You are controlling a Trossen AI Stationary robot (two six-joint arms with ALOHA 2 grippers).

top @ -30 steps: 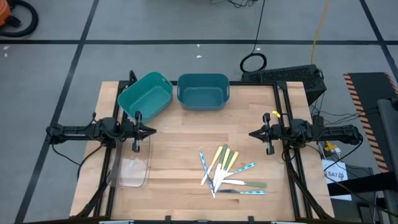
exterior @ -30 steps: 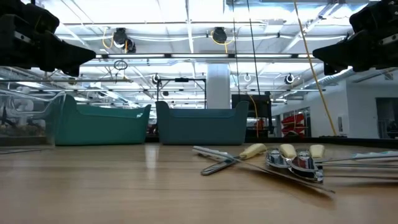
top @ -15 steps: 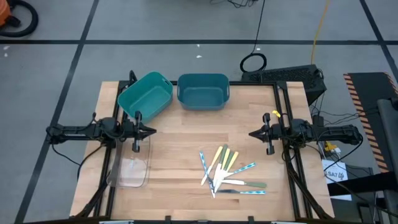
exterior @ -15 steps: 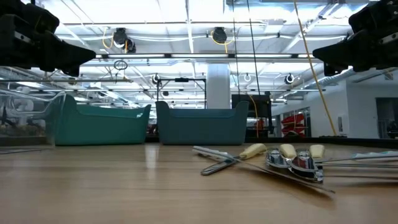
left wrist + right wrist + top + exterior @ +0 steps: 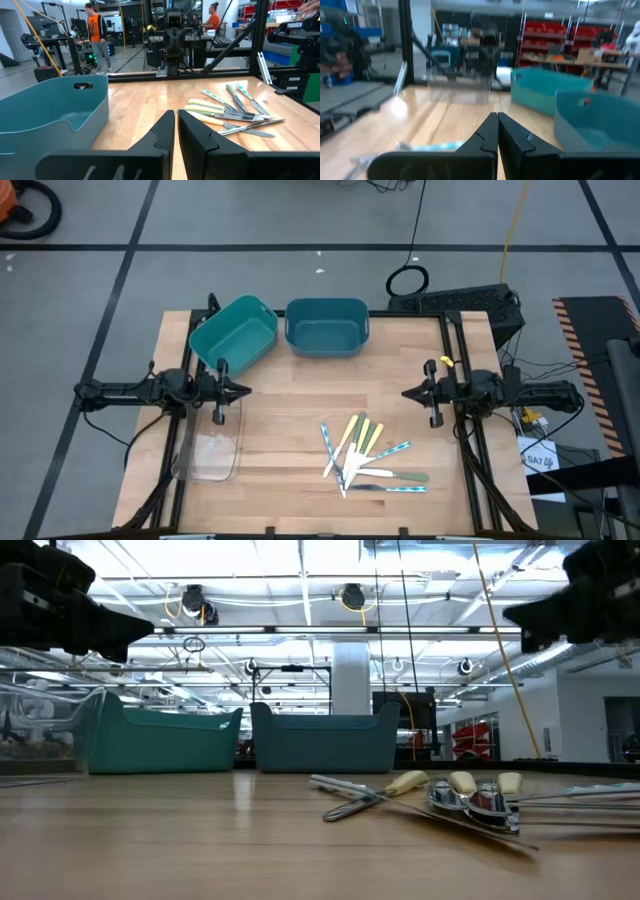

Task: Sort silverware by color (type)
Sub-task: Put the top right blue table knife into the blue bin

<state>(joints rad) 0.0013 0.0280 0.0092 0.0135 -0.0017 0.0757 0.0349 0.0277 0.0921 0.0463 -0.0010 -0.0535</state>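
Note:
The silverware (image 5: 365, 455) lies in a loose pile on the wooden table, right of the middle and toward the near edge. Its yellow, light-blue and pale handles cross one another (image 5: 450, 795) (image 5: 230, 112). My left gripper (image 5: 248, 391) hovers at the table's left side, pointing level toward the middle, shut and holding nothing (image 5: 175, 114). My right gripper (image 5: 403, 395) hovers at the right side, pointing level toward the middle, shut and holding nothing (image 5: 497, 116). Both stand well above the table and far from the pile.
Two teal bins stand at the far edge: a lighter one (image 5: 234, 332), turned askew, and a darker one (image 5: 327, 327) beside it. A clear tray (image 5: 208, 450) lies at the near left, below my left gripper. People stand in the room beyond the table.

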